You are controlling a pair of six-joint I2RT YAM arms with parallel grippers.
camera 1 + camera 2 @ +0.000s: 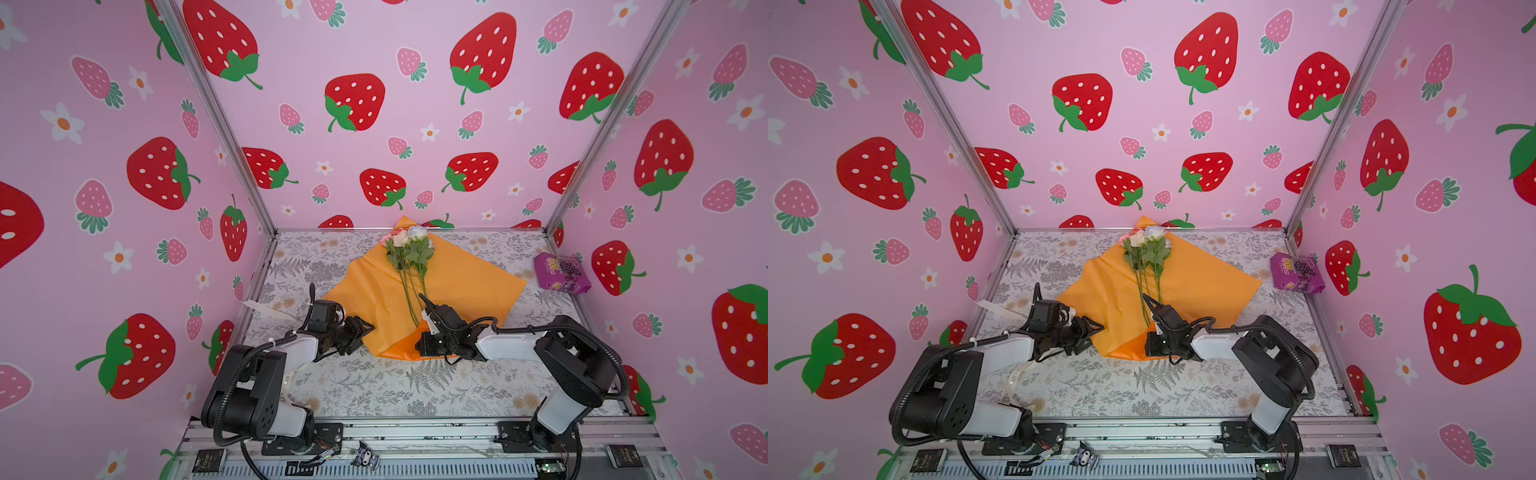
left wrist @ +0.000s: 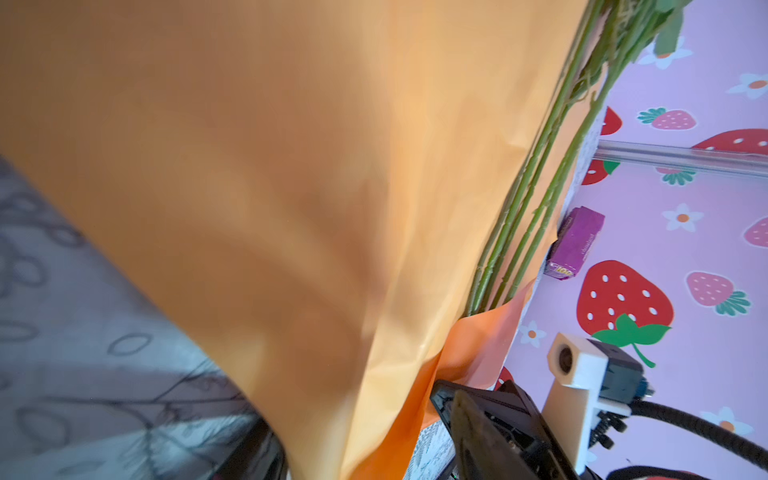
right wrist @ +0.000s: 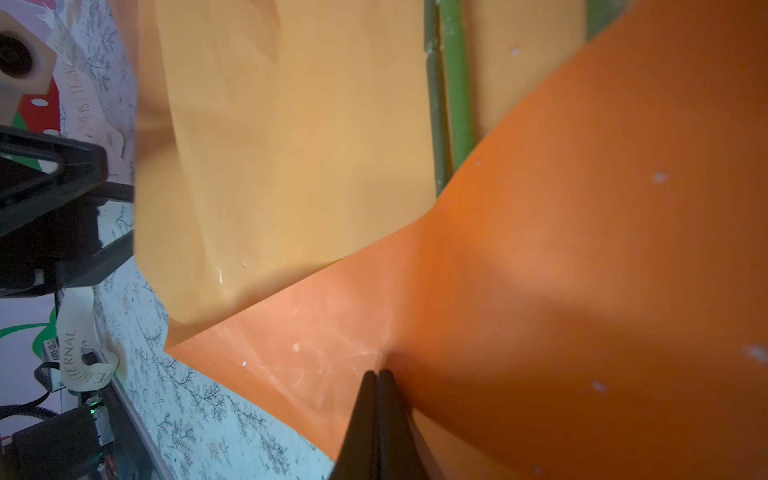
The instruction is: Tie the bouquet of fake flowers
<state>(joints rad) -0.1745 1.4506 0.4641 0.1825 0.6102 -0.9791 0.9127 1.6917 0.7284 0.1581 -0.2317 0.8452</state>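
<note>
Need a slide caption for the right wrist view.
The right pincer pinches a folded flap of orange wrapping paper, green stems running behind it.

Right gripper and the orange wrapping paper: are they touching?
Touching. The right wrist view shows the right gripper shut on a fold of the orange wrapping paper.

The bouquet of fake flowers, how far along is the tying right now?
Done: the flowers lie on the spread orange wrapping paper. In hand: the right gripper is shut on the paper's near corner, folded up over the stem ends; the left gripper stands open at the paper's left edge. Left: the paper is not wrapped around the stems, and the cream ribbon lies loose beside the left arm, tying nothing.
</note>
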